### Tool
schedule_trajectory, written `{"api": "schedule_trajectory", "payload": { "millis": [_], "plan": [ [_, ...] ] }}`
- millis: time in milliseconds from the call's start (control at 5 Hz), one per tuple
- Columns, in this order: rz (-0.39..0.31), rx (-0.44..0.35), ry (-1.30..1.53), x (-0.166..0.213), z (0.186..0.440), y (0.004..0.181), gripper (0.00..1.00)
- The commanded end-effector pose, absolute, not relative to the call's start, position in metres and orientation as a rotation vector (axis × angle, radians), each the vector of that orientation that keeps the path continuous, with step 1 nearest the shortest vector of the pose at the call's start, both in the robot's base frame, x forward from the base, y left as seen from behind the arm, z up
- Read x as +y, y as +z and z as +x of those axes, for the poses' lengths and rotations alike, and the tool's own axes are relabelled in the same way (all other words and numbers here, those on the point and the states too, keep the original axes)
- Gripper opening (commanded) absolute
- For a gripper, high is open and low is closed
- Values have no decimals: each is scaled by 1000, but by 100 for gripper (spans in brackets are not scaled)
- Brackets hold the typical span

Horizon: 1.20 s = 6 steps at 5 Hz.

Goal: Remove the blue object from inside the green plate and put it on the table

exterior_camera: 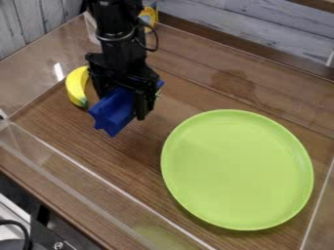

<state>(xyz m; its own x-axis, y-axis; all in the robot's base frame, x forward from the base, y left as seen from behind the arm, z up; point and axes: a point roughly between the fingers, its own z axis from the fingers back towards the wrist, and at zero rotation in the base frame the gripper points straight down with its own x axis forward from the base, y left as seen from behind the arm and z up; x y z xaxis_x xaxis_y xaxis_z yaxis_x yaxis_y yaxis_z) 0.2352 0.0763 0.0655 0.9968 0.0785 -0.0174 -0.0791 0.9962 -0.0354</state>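
The gripper (121, 86) covers the upper part of the blue object (113, 111), so its full outline does not show, and the fingertips blend darkly together, their contact with it too unclear to tell. The yellow banana (77, 86) beside the gripper is partly hidden at its inner side. Above the gripper, the arm (117, 12) runs out past the top edge. Whether the blue object touches the table (94, 140) under the gripper cannot be told.
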Motion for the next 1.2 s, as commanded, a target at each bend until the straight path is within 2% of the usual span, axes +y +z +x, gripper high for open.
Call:
{"api": "schedule_trajectory", "payload": {
  "millis": [0, 200, 400, 1000],
  "plan": [
    [-32, -17, 88, 82, 239, 68, 100],
    [-39, -22, 86, 84, 240, 64, 100],
    [-50, -29, 85, 85, 241, 59, 0],
    [-83, -43, 83, 91, 241, 46, 0]
  ]
}}
